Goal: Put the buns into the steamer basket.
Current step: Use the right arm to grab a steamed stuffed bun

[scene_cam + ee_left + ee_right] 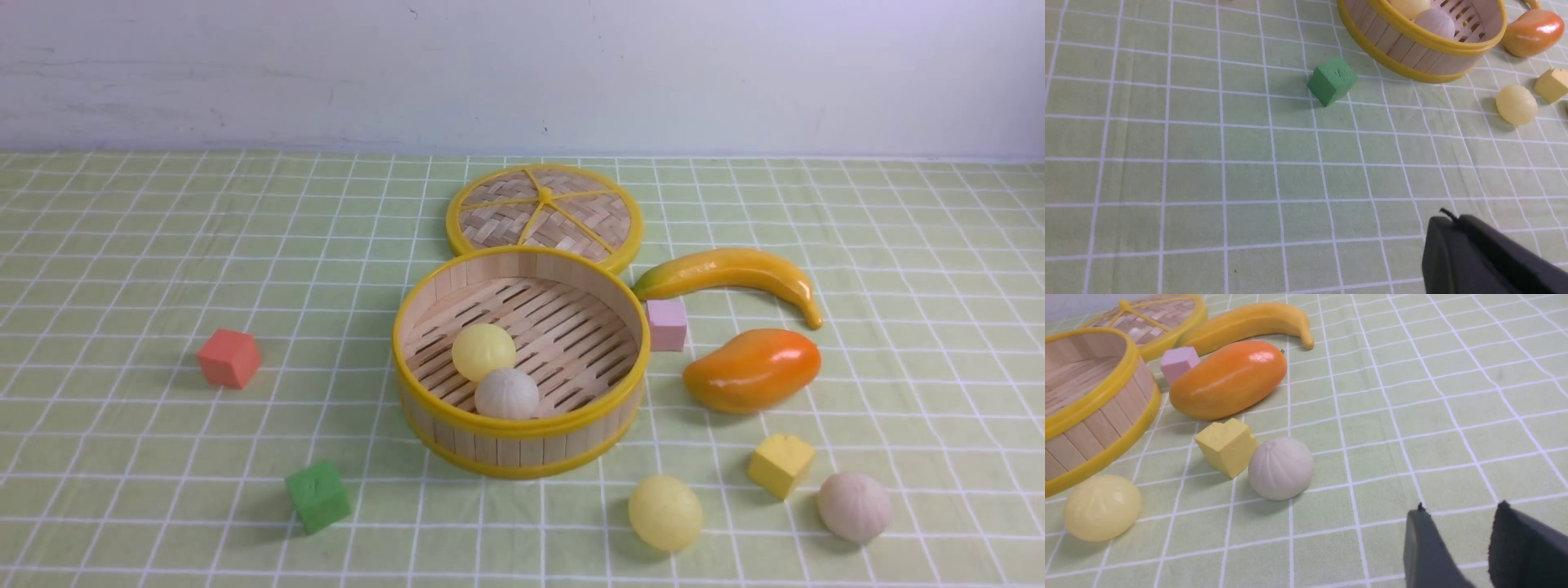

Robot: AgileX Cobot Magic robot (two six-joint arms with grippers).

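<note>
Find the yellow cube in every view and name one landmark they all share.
Front view: the yellow cube sits on the cloth on the robot's right, between the loose pale yellow bun and the loose off-white bun.
Left wrist view: clipped by the frame edge, past the pale yellow bun.
Right wrist view: near the middle, close beside the off-white bun.
Shared landmark: the orange mango, just beyond the cube in all three.
</note>
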